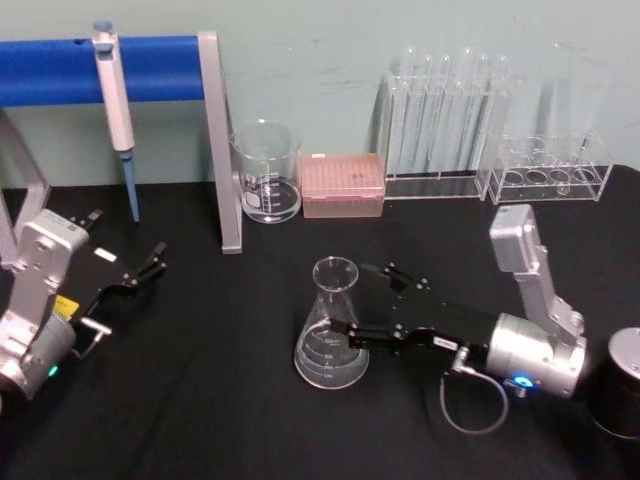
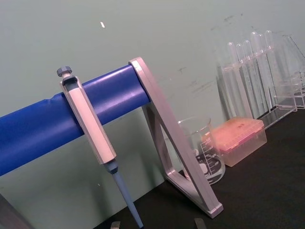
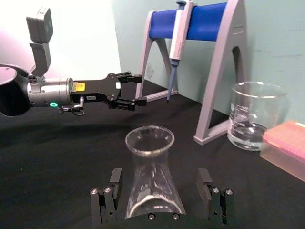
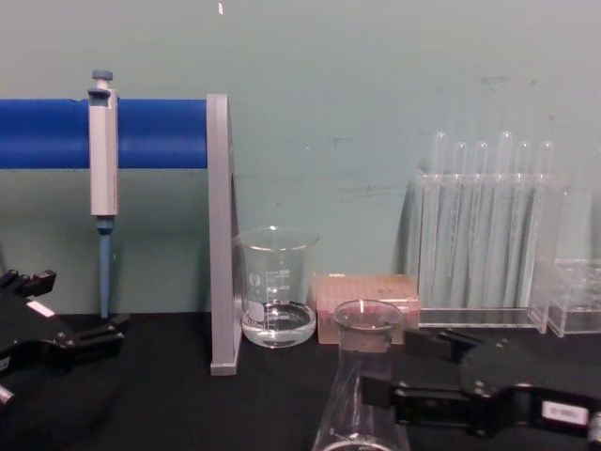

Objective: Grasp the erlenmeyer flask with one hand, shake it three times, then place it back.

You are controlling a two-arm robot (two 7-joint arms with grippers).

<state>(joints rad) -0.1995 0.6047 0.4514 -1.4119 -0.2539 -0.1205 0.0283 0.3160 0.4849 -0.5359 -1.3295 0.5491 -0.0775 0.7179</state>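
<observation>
Progress: judging from the frames, the task was at its first step, the grasp; the flask (image 1: 330, 330) stood on the black table (image 1: 200, 400), and no lift or shake was evident.
Left to do: closing on the glass, lifting, three shakes, and setting it back down.
Flask: upright near the middle of the table, in front of the beaker (image 1: 267, 170) and the pink tip box (image 1: 343, 185), well apart from both; it appeared empty.
Right gripper: (image 1: 352, 318) reached in low from the right, its silver wrist (image 1: 535, 355) behind it.
Right jaws: apart, one finger (image 3: 106, 200) on each side of the flask's lower cone in the right wrist view.
Flask relative to jaws: centred between the fingers, with a visible gap on each side in the right wrist view; the neck and rim rose above the fingers; in the chest view the fingers sat just below the neck, at the upper cone.
Contact: none that I could make out; I judged the glass not yet gripped.
Left gripper: (image 1: 150, 265) parked at the left of the table, near the pipette stand (image 1: 215, 150), well apart from the flask; jaws fully open and empty.
Next move, as I judged: closing gently, since the sloped glass could slip upward out of a pinch.
</observation>
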